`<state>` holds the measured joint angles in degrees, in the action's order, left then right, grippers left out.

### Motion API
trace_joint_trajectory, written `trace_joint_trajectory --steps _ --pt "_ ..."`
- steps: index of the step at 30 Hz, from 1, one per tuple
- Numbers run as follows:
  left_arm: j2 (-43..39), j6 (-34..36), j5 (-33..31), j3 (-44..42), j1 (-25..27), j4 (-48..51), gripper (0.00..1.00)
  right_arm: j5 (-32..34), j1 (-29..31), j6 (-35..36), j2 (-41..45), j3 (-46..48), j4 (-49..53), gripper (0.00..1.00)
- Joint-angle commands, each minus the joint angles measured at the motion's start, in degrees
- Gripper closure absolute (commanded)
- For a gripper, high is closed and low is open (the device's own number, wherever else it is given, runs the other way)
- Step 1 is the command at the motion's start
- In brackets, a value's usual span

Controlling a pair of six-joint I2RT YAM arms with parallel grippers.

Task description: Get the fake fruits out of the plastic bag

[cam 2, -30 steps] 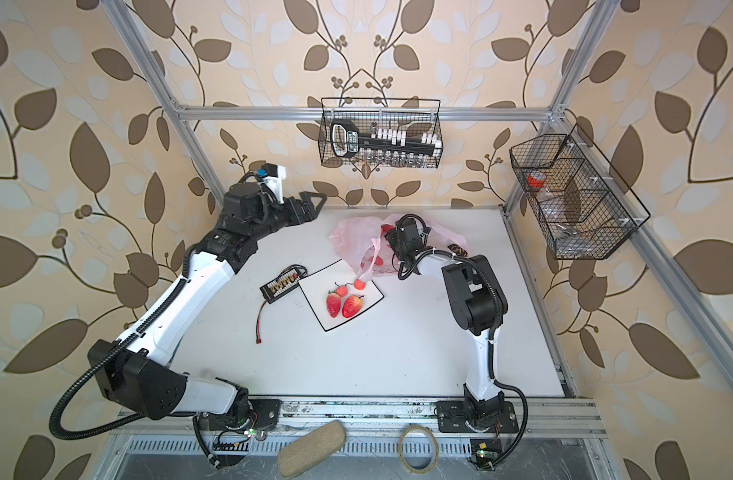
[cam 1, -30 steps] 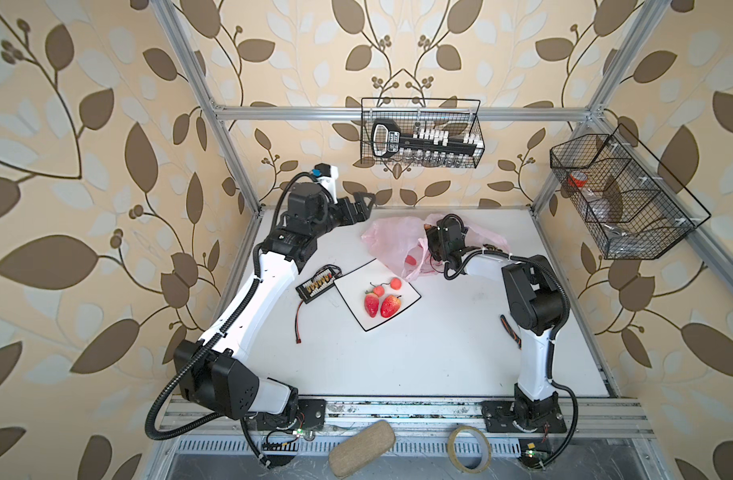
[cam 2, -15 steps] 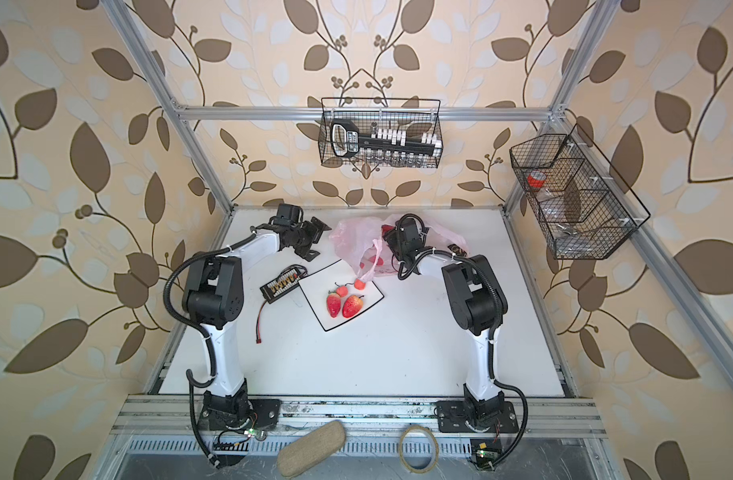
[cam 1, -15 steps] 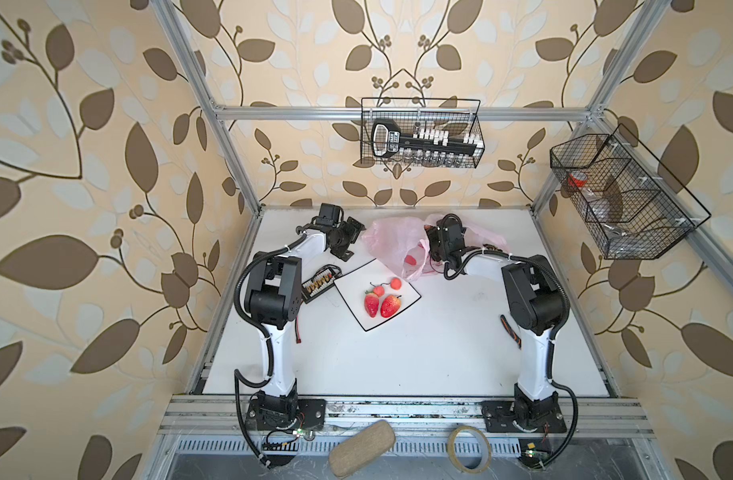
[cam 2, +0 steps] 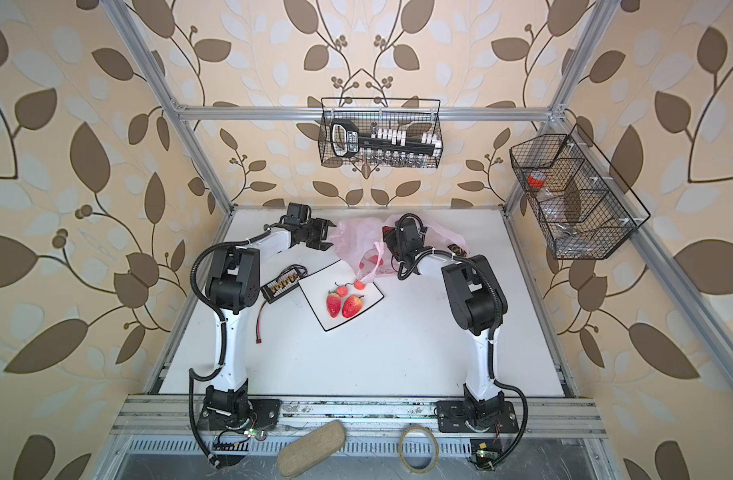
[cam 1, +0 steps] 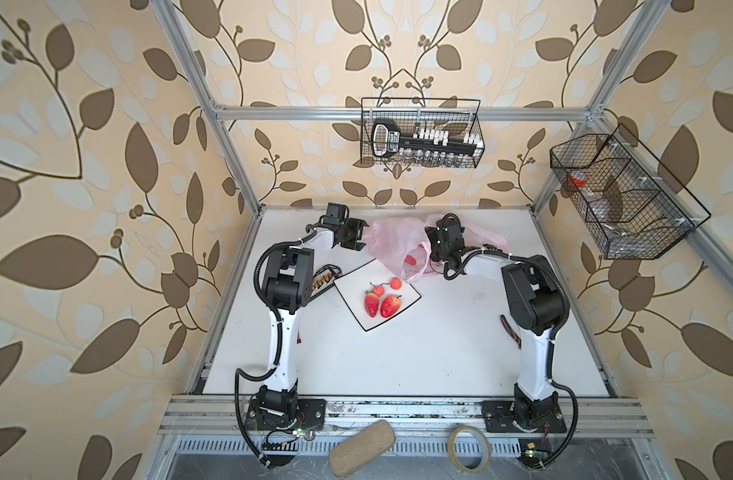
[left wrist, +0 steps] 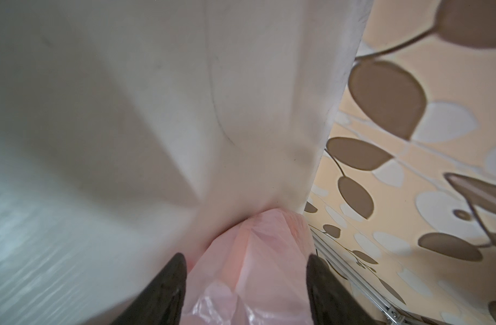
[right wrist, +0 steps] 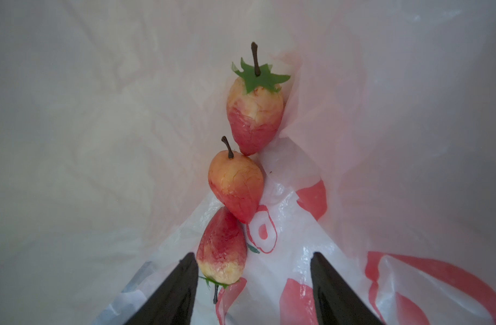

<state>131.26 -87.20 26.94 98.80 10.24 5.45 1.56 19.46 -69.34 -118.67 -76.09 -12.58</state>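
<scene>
Left gripper [left wrist: 245, 257] is down at the plastic bag [cam 1: 387, 243] now. A second ago that arm was reared up high over the back of the bench [cam 1: 398, 353], and it has folded right in, low, to the bag's edge on its own side. Its jaws stand apart with a fold of pink film running between them, not pinched as far as I can see. My read is that it's lining up a hold on the bag, to pin it or keep it from sliding.

Right gripper [right wrist: 252, 259] hasn't budged in that time. It sits inside the bag, jaws apart, holding nothing. The nearest strawberry [right wrist: 221, 250] lies right against one finger, partly in the gap. Two more strawberries [right wrist: 235, 185] line up beyond it along a crease, and the far one shows its green cap.

Out on the white square plate [cam 1: 350, 286], just beside the bag, sit two strawberries [cam 1: 390, 306] and two cherries [cam 1: 395, 283]. So four are out and three are visible inside, roughly past halfway.

If the left side gets its pinch, the right can close on that nearest berry without the bag riding up. The danger is loose film getting caught between finger and fruit.
</scene>
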Motion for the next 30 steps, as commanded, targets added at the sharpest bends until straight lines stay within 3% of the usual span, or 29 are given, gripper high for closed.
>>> trace_joint_trajectory --steps 1,4,7,9,14,19,25,30 --pt "0.8 -2.0 2.7 0.3 1.2 -6.2 0.49 -0.6 -0.5 0.5 2.3 0.9 0.9 0.35" --pt "0.9 0.5 3.1 2.1 1.8 -7.0 0.64 -0.9 -1.3 1.6 3.4 1.6 1.1 0.36" --pt "1.2 6.7 5.1 7.2 2.6 -4.8 0.93 -0.9 -2.3 2.5 4.7 2.6 1.9 0.35" --pt "0.6 12.0 6.2 10.6 3.7 -2.2 1.00 -0.8 -3.0 2.6 6.1 4.3 1.9 0.34" --pt "-3.6 25.2 7.9 14.6 7.9 3.7 1.00 -1.0 -5.4 5.4 11.0 9.4 1.8 0.31" --pt "-7.4 33.5 8.7 18.0 13.8 8.0 1.00 -1.3 -7.6 8.7 17.1 15.8 1.9 0.28" --pt "-8.8 33.6 10.8 20.6 20.0 5.1 1.00 -1.4 -9.4 9.3 24.1 23.1 2.0 0.27" --pt "-7.5 33.0 13.1 20.4 21.5 2.5 1.00 1.8 -10.2 10.1 31.6 28.2 6.2 0.26"
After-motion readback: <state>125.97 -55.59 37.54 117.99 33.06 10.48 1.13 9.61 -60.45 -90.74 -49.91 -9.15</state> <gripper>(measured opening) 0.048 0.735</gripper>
